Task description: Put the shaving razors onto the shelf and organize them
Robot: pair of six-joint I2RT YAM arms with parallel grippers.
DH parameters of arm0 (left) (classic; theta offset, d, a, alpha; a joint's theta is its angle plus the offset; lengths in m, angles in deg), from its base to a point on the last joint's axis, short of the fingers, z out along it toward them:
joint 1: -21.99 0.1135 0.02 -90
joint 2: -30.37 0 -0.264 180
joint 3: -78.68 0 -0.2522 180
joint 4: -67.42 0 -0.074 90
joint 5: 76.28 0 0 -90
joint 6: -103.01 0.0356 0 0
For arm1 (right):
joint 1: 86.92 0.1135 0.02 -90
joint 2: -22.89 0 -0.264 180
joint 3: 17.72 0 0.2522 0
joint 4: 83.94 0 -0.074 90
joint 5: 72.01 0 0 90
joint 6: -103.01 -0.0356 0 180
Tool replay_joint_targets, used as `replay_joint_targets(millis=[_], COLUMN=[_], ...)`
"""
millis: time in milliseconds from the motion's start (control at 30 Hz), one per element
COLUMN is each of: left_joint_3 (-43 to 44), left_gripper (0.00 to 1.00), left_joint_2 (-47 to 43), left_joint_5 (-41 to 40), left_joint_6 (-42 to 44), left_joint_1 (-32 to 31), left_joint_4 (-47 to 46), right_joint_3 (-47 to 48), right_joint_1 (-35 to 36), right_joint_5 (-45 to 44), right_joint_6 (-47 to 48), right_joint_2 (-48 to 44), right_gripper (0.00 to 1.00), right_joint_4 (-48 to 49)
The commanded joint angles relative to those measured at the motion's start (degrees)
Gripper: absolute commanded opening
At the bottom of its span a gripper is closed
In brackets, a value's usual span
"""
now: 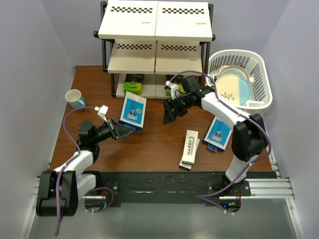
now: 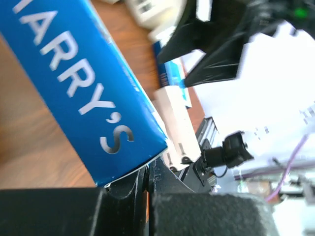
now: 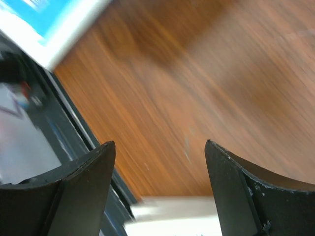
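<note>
Two white boxes (image 1: 189,148) are stacked near the front edge, with a second blue box (image 1: 218,133) beside them. The left claw (image 1: 123,129) is nearly closed, pinching the end of the blue-and-white box (image 1: 133,110) mid-table. The right claw (image 1: 169,113) is wide open and empty over bare wood. A mug (image 1: 75,98) stands at the left. The shelf (image 1: 155,45) is at the back, with a black-and-green box (image 1: 133,82) on its bottom tier. A basket (image 1: 259,74) crowds it on the right.

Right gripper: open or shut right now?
Open. The right gripper shows its fingers well apart in the wrist view, with table and the end of a white box between them; nothing is held.
</note>
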Motion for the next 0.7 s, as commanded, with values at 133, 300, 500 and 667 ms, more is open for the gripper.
replay_joint_targets(millis=[133,300,500,667], left_joint_3=[3.98,11.61,23.31,32.79], left_gripper=[0.0,0.0,0.0,0.0], left_joint_2=[-7.76,-7.68,-0.4,13.39], left_joint_5=[10.21,10.3,5.75,3.71], left_joint_6=[-4.81,-7.55,-10.8,-20.19], left_joint_1=[-0.18,-0.18,-0.1,-0.1], left_joint_4=[-14.38,-16.85,-17.82,-22.89], right_joint_3=[-1.33,-3.45,-4.5,-5.73], right_joint_1=[0.58,0.58,0.58,0.49], right_joint_5=[-3.47,-3.12,-3.47,-3.3], right_joint_6=[17.39,14.58,15.01,14.49], right_joint_2=[-6.92,-8.67,-9.91,-11.14], right_gripper=[0.77,0.77,0.78,0.78], right_joint_4=[-16.63,-12.85,-13.11,-12.05])
